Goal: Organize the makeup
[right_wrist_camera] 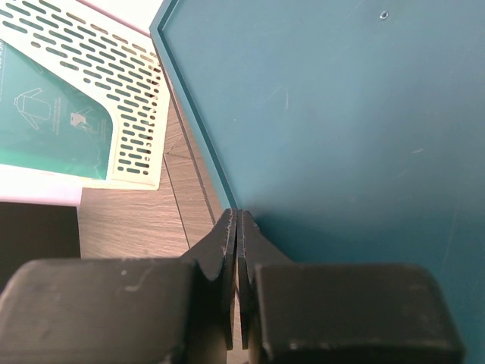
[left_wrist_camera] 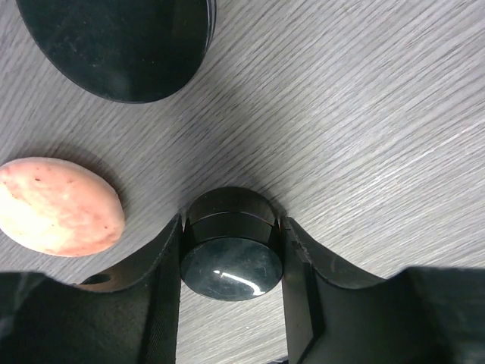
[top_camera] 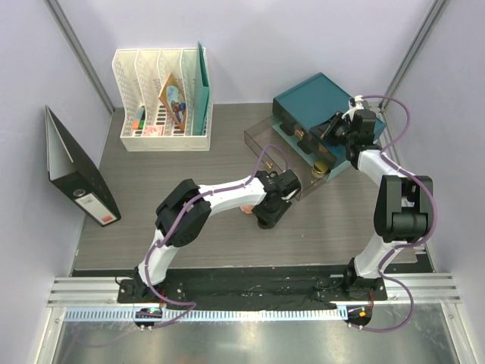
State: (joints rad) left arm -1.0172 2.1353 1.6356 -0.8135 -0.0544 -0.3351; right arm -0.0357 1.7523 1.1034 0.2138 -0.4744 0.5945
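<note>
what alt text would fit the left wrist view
The left end effector is shut on a small black round pot on the grey wood-grain table. A coral-pink oval compact lies beside it; a large black disc beyond.

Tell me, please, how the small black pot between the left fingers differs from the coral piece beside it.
The small black pot is glossy black; the coral piece is matte and speckled. The pot is a round cylinder, the coral piece a domed oval. The pot is held between the left fingers, while the coral piece lies free beside them. Both rest on the grey table.
</note>
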